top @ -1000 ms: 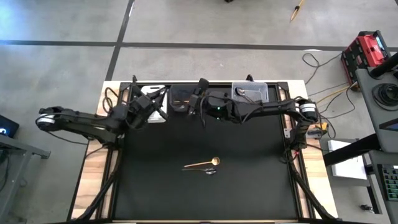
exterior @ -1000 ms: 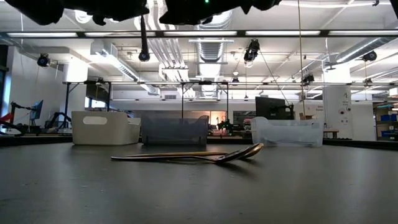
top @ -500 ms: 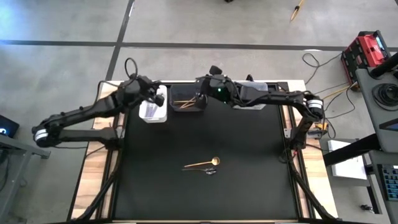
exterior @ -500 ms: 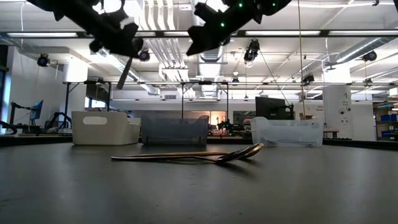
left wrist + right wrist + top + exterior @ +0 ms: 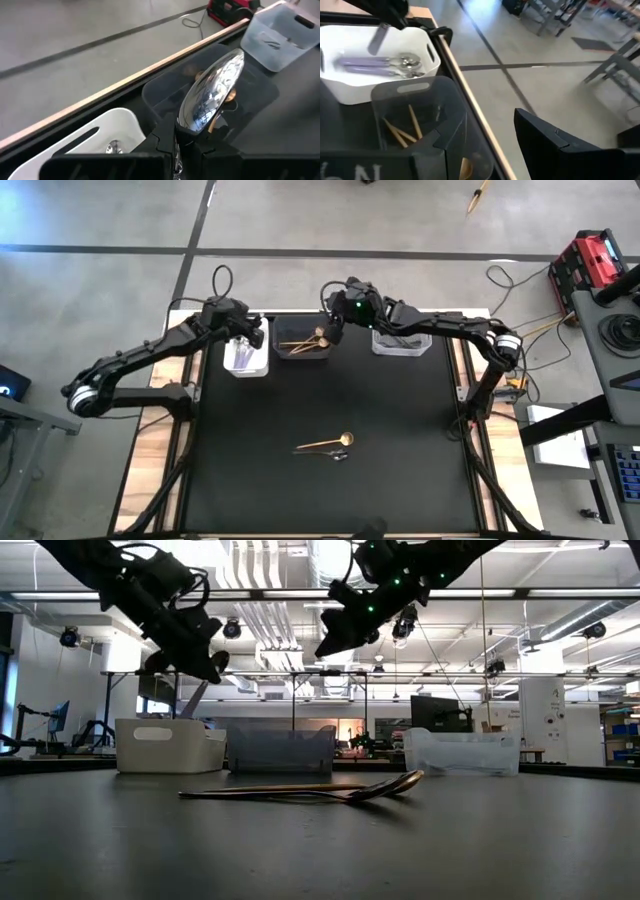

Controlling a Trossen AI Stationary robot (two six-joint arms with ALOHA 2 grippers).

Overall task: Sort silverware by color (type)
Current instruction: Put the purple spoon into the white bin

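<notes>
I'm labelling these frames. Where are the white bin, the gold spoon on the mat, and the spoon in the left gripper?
white bin (image 5: 247, 366): high view, near rim.
gold spoon (image 5: 345, 439): high view, bowl.
held spoon (image 5: 212, 95): left wrist view, shiny bowl.

— What colours are the three bins?

— The white bin (image 5: 246, 358) is plain white, the dark bin (image 5: 303, 340) is a smoky translucent grey, and the clear bin (image 5: 401, 340) is colourless and see-through.

— And the silverware?

— The lilac-handled pieces (image 5: 375, 64) in the white bin have pale purple handles and shiny silver heads. The gold pieces (image 5: 300, 343) in the dark bin are coppery gold, like the gold spoon (image 5: 326, 443) lying on the counter (image 5: 400, 460). The silver spoon (image 5: 212, 92) has a mirror-bright bowl.

— The counter itself?

— Matt black on top, with a light wood border (image 5: 140, 480). Both arms are dark, nearly black, and the right one carries a small green light (image 5: 351, 304).
</notes>
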